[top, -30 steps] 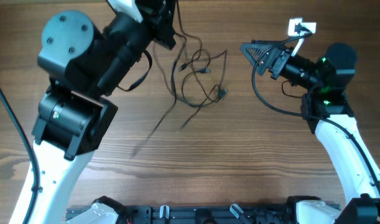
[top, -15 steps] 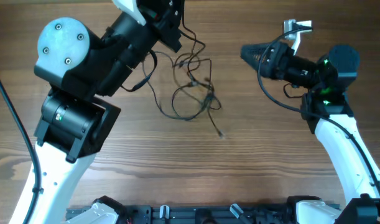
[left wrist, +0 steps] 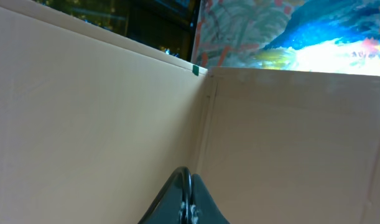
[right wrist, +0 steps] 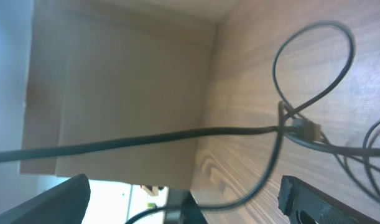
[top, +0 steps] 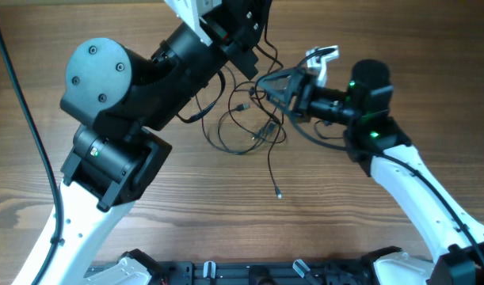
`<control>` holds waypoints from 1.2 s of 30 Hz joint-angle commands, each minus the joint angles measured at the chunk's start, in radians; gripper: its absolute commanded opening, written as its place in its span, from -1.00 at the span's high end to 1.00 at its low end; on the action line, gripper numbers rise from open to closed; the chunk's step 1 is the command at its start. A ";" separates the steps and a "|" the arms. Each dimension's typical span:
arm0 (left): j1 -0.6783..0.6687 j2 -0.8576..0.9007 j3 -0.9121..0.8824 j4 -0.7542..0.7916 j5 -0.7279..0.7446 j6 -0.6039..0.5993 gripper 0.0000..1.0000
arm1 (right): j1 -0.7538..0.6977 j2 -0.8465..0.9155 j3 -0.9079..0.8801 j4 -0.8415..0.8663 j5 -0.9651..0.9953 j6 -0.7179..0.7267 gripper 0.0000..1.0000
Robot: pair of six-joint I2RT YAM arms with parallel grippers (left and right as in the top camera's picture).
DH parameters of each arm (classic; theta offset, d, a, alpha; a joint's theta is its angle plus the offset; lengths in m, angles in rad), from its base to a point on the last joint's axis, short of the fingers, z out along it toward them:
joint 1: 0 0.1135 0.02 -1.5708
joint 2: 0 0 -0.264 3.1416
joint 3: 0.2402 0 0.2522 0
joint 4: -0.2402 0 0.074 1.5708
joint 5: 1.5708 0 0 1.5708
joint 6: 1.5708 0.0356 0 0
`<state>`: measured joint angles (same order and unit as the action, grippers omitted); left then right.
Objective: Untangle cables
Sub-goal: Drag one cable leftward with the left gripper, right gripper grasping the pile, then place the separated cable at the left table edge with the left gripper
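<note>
Nearest the front edge, on the near side of the tangle, one loose strand of the cables (top: pixel 264 131) trails over the wooden tabletop (top: pixel 226 229). It ends in a small plug (top: pixel 279 194), well apart from both arms.

Just beyond that strand is the tangle itself: several thin black loops bunched around a small knot, lying between the two arms.

Right of the tangle, the right tool (top: pixel 265 83) points at it with its fingers spread wide, closed on nothing. From its wrist camera the fingertips (right wrist: pixel 65 199) stand far apart at the bottom corners. Ahead of them the knot has a loop above it. One strand stretches straight off to the left and another sags down between the fingers.

On the far side of the tangle, the left tool (top: pixel 256 57) has its fingers (left wrist: pixel 174 205) pressed together, pinching a strand that rises to it from the knot. Its wrist camera shows the joined tips, and the strand can be made out as a dark curve over them.

Farthest back, behind the tangle, a plain cardboard wall (left wrist: pixel 102 124) stands with a vertical corner in it.
</note>
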<state>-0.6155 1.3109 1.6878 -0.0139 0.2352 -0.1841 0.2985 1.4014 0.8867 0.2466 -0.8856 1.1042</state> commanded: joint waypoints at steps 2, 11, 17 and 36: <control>-0.005 0.006 0.003 0.014 0.040 0.016 0.92 | 0.082 0.048 0.003 0.002 0.070 -0.039 -1.00; 0.006 0.000 0.003 0.132 0.089 0.013 0.92 | 0.119 0.209 0.003 -0.103 0.216 -0.037 -0.96; 0.141 -0.037 0.003 0.203 -0.024 0.021 0.92 | 0.084 0.229 0.003 -0.206 0.251 -0.088 -0.92; 0.628 -0.075 0.003 -0.065 -0.202 0.021 0.92 | -0.047 0.229 0.003 -0.319 0.233 -0.114 -0.91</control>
<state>-0.0494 1.2102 1.6878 -0.0174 0.1455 -0.1799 0.2523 1.6184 0.8867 -0.0715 -0.6353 1.0149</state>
